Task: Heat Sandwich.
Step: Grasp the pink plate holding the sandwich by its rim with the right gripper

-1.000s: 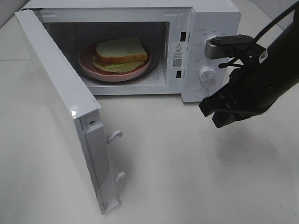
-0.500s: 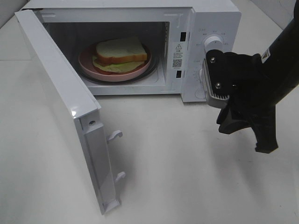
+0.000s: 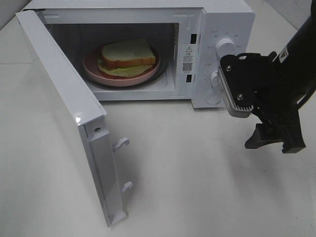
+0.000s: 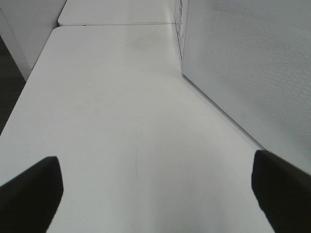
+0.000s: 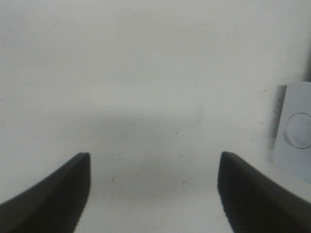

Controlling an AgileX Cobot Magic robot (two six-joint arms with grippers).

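The sandwich (image 3: 127,55), pale bread over green and orange layers, lies on a pink plate (image 3: 94,66) inside the open microwave (image 3: 224,19). My right gripper (image 3: 275,143) hangs to the right of the microwave's control panel, pointing down at the table. In the right wrist view the right gripper (image 5: 154,165) is open, and only bare table shows between its fingers. My left gripper (image 4: 155,194) is open and holds nothing. It is low over the table beside the outer face of the microwave's open door. The left arm does not show in the high view.
The microwave door (image 3: 64,113) stands swung out to the front left, with two latch hooks (image 3: 121,144) on its edge. Two knobs (image 3: 224,46) and a round button (image 5: 297,131) sit on the panel close to my right arm. White table (image 3: 187,182) lies in front.
The right gripper has turned from pointing left to pointing down, shifted a little to the right, and its jaws have opened. The sandwich, plate and door have not moved.
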